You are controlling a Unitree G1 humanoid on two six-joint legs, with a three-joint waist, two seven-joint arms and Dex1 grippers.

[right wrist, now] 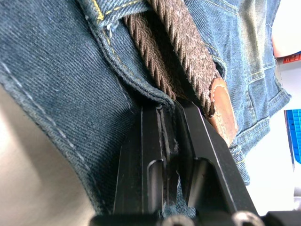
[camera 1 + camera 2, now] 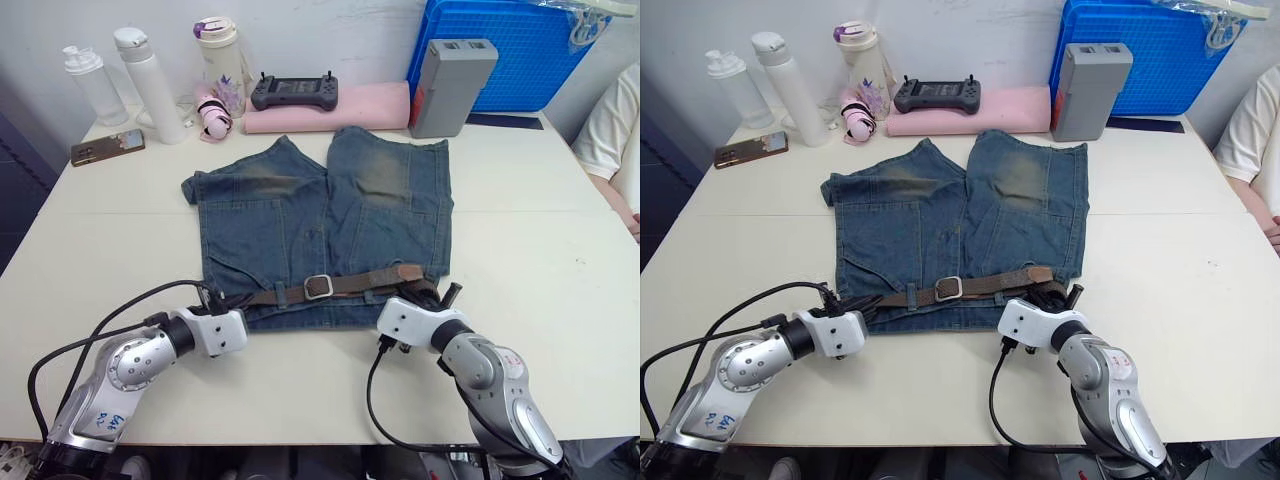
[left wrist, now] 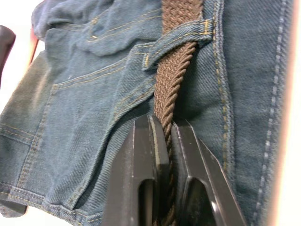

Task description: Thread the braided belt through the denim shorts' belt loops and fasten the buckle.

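belt threaded and buckled, both grippers clamped at the waistband ends

the denim shorts [image 2: 320, 215] lie flat near the middle of the white surface [image 2: 540, 260], waistband toward the robot at 6 o'clock, legs pointing to 12. the braided belt [image 2: 355, 283] runs along the waistband under the belt loops [image 3: 176, 37], and the buckle [image 2: 318, 287] sits fastened at the middle of the band, its leather-like tip [image 1: 221, 106] lying toward the 3 o'clock end.

the left gripper [image 3: 167, 141] is at the 9 o'clock end of the waistband, fingers pressed together on the braided belt just short of a loop — the strap passes between them. the right gripper [image 1: 168, 123] is at the 3 o'clock end, fingers closed on the waistband's denim edge, with the belt's doubled strands and tip just beside them.

beyond the shorts at 12 o'clock: a pink foam block [image 2: 330, 108] carrying a dark handheld controller [image 2: 294, 92], a grey box [image 2: 450, 85], a blue crate [image 2: 520, 50]; at 10 o'clock, bottles [image 2: 150, 80] and a phone [image 2: 107, 147]. a person's sleeve [image 2: 615, 115] shows at 3 o'clock.
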